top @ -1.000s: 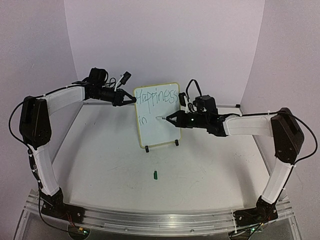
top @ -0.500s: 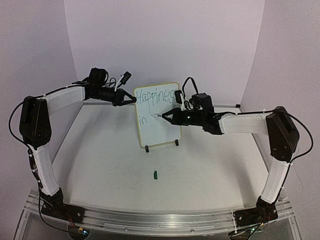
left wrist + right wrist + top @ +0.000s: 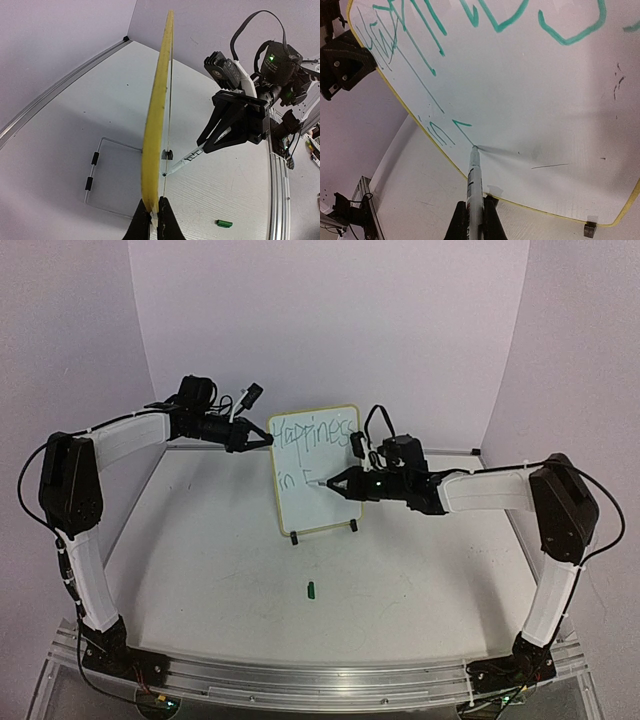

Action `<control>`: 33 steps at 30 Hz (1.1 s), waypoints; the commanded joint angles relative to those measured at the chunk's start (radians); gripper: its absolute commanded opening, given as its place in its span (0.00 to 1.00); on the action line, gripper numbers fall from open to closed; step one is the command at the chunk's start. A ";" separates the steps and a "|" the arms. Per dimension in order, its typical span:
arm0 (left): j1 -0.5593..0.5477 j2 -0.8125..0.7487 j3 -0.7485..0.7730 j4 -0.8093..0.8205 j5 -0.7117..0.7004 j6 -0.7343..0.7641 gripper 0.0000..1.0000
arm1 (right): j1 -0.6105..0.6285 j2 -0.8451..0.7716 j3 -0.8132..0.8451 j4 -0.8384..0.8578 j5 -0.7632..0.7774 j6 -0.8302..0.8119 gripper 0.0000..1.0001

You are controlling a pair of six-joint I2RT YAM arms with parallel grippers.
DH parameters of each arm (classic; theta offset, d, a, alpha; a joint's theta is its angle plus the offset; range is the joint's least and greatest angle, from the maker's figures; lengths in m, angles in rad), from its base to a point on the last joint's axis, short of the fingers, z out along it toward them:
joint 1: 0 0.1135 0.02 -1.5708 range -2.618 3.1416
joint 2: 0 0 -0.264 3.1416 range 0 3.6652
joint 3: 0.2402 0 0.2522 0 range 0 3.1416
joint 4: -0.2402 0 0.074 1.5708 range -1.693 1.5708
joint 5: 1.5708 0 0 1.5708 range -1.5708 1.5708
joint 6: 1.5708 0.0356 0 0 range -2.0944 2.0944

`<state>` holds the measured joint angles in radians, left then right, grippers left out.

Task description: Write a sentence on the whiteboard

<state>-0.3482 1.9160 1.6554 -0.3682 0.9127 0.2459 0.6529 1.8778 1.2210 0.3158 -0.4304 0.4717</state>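
**Whiteboard upright, pen tip on its face, both claws clamped**

Whiteboard (image 3: 315,470): stands near upright on the table (image 3: 200,560), between the two claws, writing face towards the arm bases. The left gripper (image 3: 262,438) sits at the board's upper left corner. The right gripper (image 3: 337,483) is in front of the board's face, level with the lower line of writing.

Sentence (image 3: 312,433): green marker. The top line reads "Happiness" across the board's upper part. Below it, near the board's left edge, is "in", with a short angled stroke just to the right of it. The right wrist view shows the pen tip at the bottom end of that stroke.

Around the board: a wire stand (image 3: 95,170) with black feet props it from behind and under its bottom edge. A small green cap (image 3: 311,589) lies on the table in front of the board, well apart from it. Only the pen sits between the right claw and the board face.

Claws: the left fingers are pinched narrow on the board's yellow rim. The right fingers are closed around a white pen (image 3: 474,180), which points at the board with its tip touching the surface.
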 commanded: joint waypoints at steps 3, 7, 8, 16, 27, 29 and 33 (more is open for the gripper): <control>-0.041 0.035 -0.038 -0.143 -0.042 0.027 0.00 | -0.004 -0.031 0.008 0.003 0.068 -0.012 0.00; -0.043 0.032 -0.039 -0.145 -0.043 0.029 0.00 | -0.004 -0.054 0.015 0.005 0.078 -0.010 0.00; -0.043 0.031 -0.039 -0.145 -0.044 0.029 0.00 | -0.004 -0.060 0.016 0.005 0.079 -0.009 0.00; -0.043 0.028 -0.037 -0.145 -0.044 0.029 0.00 | -0.004 -0.083 0.032 0.005 0.078 -0.012 0.00; -0.045 0.028 -0.037 -0.146 -0.043 0.029 0.00 | -0.004 -0.049 0.020 -0.003 0.079 -0.013 0.00; -0.045 0.028 -0.037 -0.146 -0.044 0.029 0.00 | -0.004 -0.046 0.001 -0.007 0.082 -0.012 0.00; -0.045 0.030 -0.037 -0.146 -0.044 0.029 0.00 | -0.004 -0.041 -0.030 -0.018 0.085 -0.012 0.00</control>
<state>-0.3546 1.9160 1.6554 -0.3653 0.9119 0.2466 0.6521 1.8359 1.2182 0.2978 -0.3784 0.4713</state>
